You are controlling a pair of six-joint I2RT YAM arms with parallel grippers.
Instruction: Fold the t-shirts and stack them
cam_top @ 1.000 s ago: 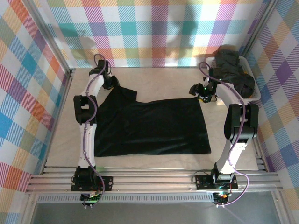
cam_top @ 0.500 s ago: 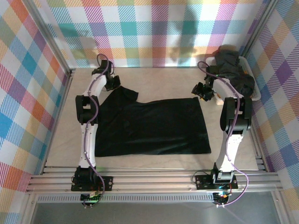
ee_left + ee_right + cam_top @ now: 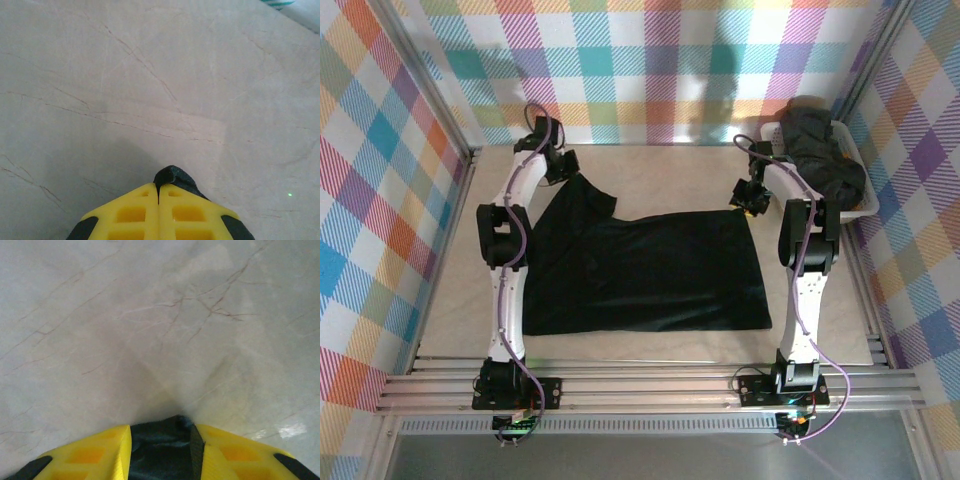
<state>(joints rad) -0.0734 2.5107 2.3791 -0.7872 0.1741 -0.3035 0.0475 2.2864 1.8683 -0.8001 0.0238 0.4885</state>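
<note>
One t-shirt [image 3: 650, 270] is spread beside the basket [image 3: 867, 206], one corner pinched by the left gripper [image 3: 159, 192] and another between the right gripper's open fingers. Seemingly nothing is folded yet, and other t-shirts [image 3: 825, 155] lie in the basket.

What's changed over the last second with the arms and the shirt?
The left gripper moved toward the far wall, drawing the far left corner of the t-shirt along. The right arm's elbow swung left; the right gripper stayed at the far right corner. Only the left pinches black cloth; the right is still closing on it. The shirt's near edge and the white basket stayed put.
</note>
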